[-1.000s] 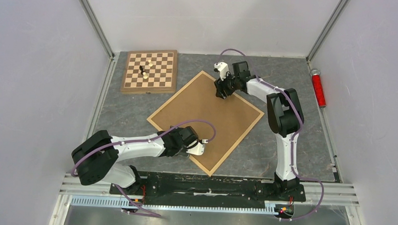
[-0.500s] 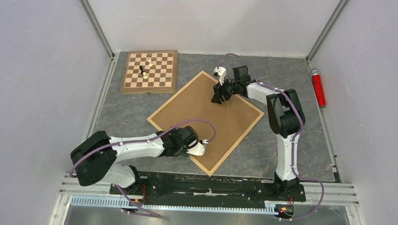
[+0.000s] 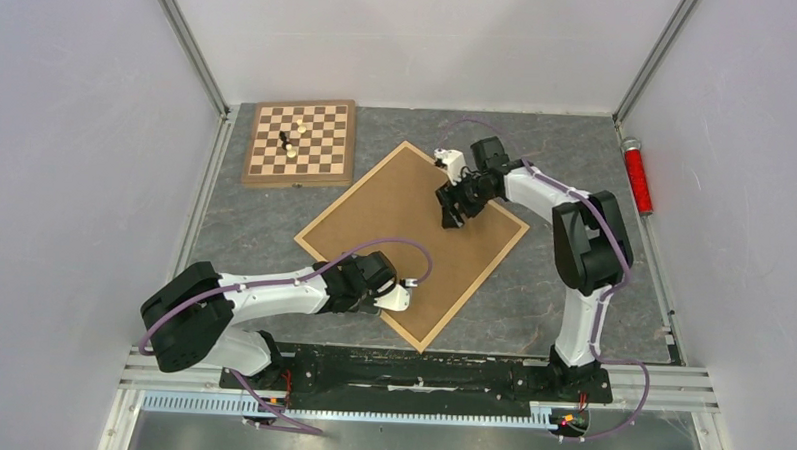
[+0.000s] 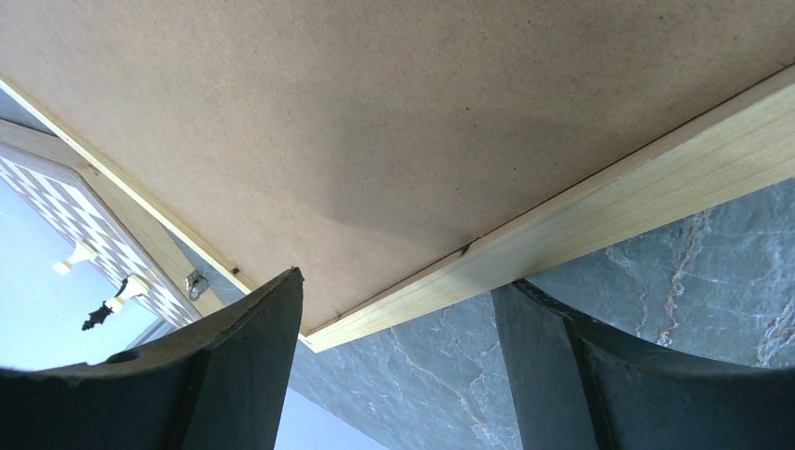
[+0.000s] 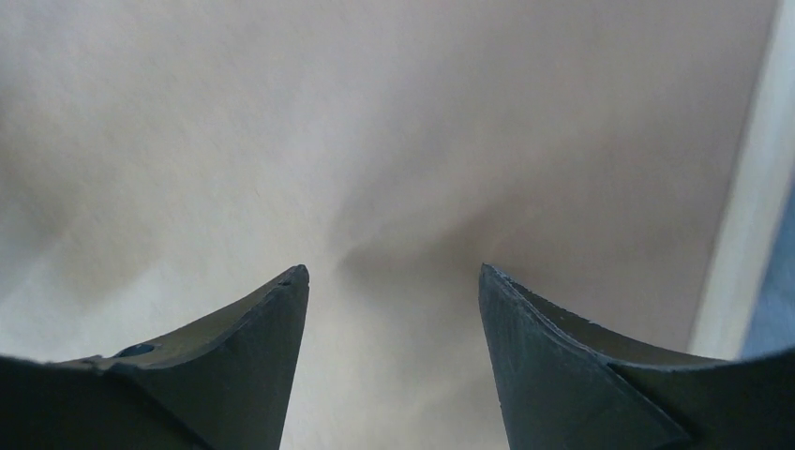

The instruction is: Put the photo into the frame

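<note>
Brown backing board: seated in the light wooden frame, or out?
In. The brown backing board fills the light wooden frame, whose narrow border shows around it.

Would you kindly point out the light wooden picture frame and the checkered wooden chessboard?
light wooden picture frame (image 4: 609, 202): left wrist view, its border rail.
checkered wooden chessboard (image 3: 328, 132): top external view, bare squares.

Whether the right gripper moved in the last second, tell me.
Yes. The right gripper moved down the view, away from the frame's far corner.
</note>
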